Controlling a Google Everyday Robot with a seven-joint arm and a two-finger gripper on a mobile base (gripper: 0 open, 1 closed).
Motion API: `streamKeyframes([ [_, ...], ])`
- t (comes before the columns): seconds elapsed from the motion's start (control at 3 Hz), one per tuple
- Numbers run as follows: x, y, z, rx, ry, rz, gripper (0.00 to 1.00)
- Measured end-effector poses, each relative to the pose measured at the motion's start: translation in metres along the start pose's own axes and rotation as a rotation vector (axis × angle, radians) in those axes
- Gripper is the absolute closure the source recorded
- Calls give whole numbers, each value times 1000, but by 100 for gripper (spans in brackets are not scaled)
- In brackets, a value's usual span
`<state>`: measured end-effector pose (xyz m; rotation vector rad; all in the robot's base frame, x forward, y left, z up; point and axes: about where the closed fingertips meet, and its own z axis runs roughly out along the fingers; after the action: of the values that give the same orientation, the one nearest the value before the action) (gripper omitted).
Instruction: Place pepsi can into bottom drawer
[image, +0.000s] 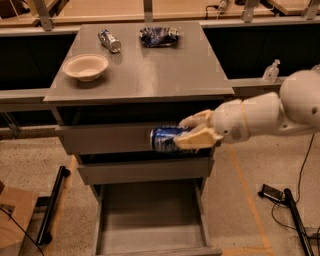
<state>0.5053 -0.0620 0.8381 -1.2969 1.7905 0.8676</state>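
The pepsi can, dark blue with white markings, lies on its side in my gripper. The gripper's cream fingers are shut on the can's right end. The can hangs in the air in front of the top drawer face of the grey cabinet. The bottom drawer is pulled out below, an open grey tray. My white arm reaches in from the right.
On the cabinet top stand a cream bowl, a slim silver can lying on its side and a blue and white foil snack bag. A clear bottle stands on the right ledge. Cables and a black bar lie on the floor.
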Motion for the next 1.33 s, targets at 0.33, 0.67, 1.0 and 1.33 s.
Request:
streamKeyframes([
  [0.33, 100, 23, 105, -68, -56, 73, 100],
  [0.67, 178, 38, 178, -92, -94, 249, 100],
  [1.0, 195, 25, 192, -43, -111, 293, 100],
  [1.33, 207, 4, 216, -50, -92, 231, 100],
])
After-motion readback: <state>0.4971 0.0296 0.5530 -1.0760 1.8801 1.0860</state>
